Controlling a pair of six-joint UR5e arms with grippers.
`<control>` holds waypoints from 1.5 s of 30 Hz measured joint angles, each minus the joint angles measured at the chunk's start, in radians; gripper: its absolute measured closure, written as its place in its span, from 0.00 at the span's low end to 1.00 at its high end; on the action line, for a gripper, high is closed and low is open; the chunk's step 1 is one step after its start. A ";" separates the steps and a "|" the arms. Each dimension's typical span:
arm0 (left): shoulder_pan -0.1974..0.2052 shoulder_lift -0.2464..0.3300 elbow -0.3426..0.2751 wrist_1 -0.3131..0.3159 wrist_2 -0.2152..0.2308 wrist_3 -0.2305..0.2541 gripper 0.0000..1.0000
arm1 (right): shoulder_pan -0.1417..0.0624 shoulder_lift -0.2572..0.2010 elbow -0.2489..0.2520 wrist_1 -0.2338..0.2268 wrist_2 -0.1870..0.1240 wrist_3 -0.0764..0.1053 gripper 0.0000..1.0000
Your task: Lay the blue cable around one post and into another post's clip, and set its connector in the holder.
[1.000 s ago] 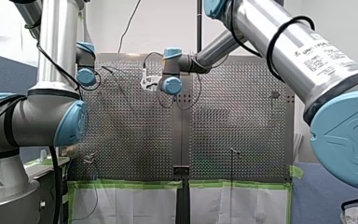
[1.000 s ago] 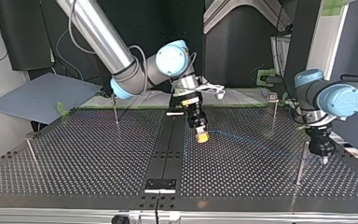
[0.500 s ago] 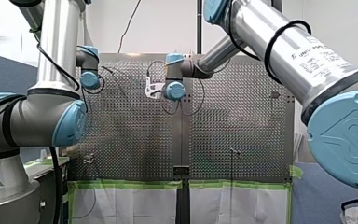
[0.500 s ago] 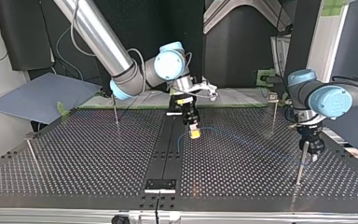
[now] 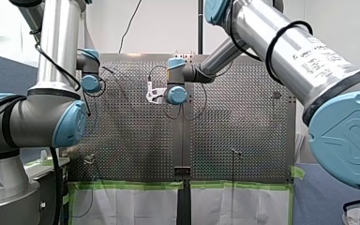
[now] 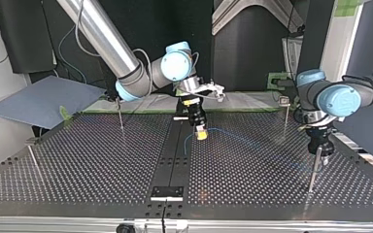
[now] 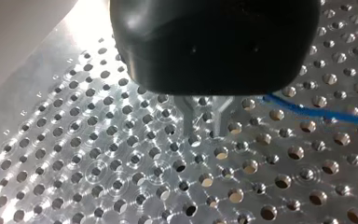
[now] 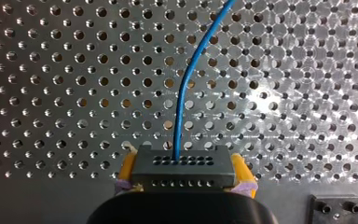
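Main risk: pulling the blue cable [image 8: 179, 107] taut between my right gripper [image 6: 201, 135] and the post [image 6: 313, 174] at four o'clock in the top view. Enough tension could twist the connector [image 8: 182, 168] askew in the yellow pads [image 8: 127, 167]. Likely cause: too quick a sweep with no slack fed out. Also possible: riding over a post top instead of settling around the shaft, with so loose a run across the perforated table [image 6: 102, 160] and a slack loop at seven o'clock of the connector. Further hazard: clipping that four-o'clock post with my left gripper [image 6: 323, 154], hanging just beside it.

Clenched on the connector near table centre: my right gripper. Parted slightly and grasping nothing: my left gripper's metal fingers [image 7: 189, 119], cable just beside them.

Counted in the top view:
- One blue cable.
- One connector.
- Two grippers.
- Four posts: the one named, a post [image 6: 120, 116] at ten o'clock, a post [image 6: 34, 165] at eight, and a post [image 6: 285, 124] at two topped by a clip [image 6: 284, 101].
- One dark bracket [image 8: 334, 207] beside my right gripper, probably the holder.
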 joint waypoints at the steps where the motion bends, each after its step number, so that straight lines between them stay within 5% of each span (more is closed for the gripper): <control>1: -0.001 0.000 0.000 -0.001 0.000 0.000 0.15 | 0.000 0.000 0.001 0.001 0.000 0.000 1.00; 6: -0.006 0.000 0.000 -0.008 -0.002 0.004 0.15 | -0.001 0.001 0.011 0.002 0.001 -0.001 1.00; 7: -0.007 0.000 0.000 -0.009 -0.002 0.005 0.00 | -0.001 0.001 0.017 0.000 0.002 -0.001 1.00; 15: -0.014 0.000 -0.001 -0.042 -0.042 0.024 0.00 | -0.012 0.000 0.071 -0.037 0.024 0.002 1.00; 26: -0.015 0.000 -0.001 -0.048 -0.079 0.028 0.00 | -0.057 -0.001 0.162 -0.127 0.079 0.027 1.00; 45: -0.023 -0.001 -0.002 -0.048 -0.079 0.029 0.00 | -0.133 -0.001 0.323 -0.288 0.198 0.039 1.00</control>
